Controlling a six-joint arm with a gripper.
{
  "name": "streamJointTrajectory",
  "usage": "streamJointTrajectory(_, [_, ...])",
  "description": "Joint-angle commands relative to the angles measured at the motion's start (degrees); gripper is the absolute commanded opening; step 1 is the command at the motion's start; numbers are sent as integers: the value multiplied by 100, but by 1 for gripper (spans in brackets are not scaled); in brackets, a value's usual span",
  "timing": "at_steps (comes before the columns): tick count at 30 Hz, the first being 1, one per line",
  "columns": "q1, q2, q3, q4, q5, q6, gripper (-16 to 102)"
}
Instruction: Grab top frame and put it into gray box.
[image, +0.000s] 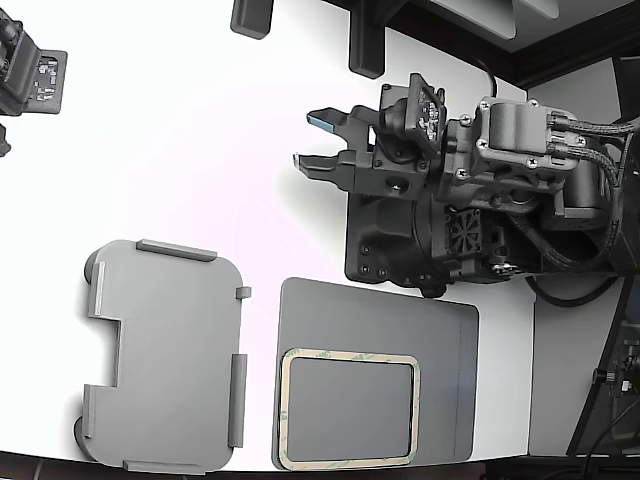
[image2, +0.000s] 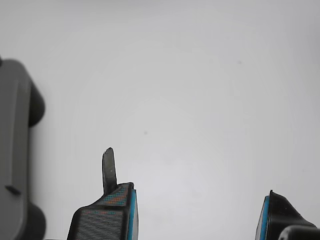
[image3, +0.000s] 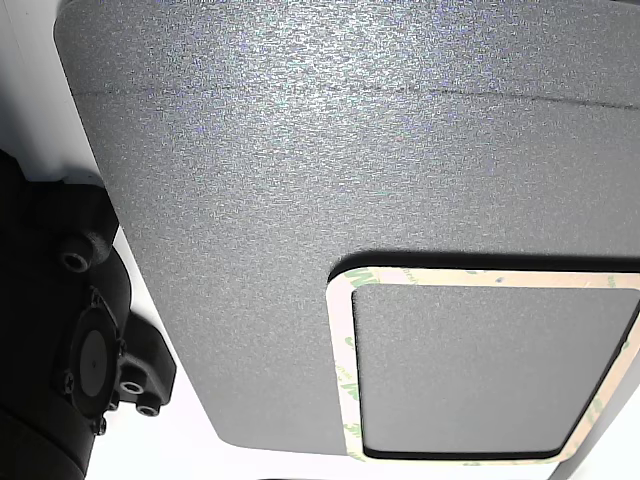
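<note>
The top frame (image: 284, 410), a thin beige-green rim with a see-through middle, lies flat on the dark gray mat (image: 450, 335) near the table's front edge in the exterior view. The other view shows its rim (image3: 342, 370) close up on the mat (image3: 300, 150). The gray box (image: 165, 355) sits to the exterior view's left of the mat; its edge shows in the wrist view (image2: 12, 150). My gripper (image: 312, 140) hovers over bare white table behind the mat, open and empty. In the wrist view (image2: 197, 215) its blue-edged fingertips (image2: 120, 210) stand wide apart with nothing between them.
My arm's black body (image: 470, 200) overhangs the mat's far edge. A second dark device (image: 30, 75) sits at the far left corner. Black mounts (image: 367, 45) stand at the table's back. The table's edge (image: 530, 330) runs down the exterior view's right.
</note>
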Motion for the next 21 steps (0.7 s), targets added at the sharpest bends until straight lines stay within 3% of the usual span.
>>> streamJointTrajectory(1, [-62,123,-141,0,185,132,100])
streamJointTrajectory(16, [-62,114,-176,0,167,105,100])
streamJointTrajectory(21, [-35,-483,-896,70,114,53,99])
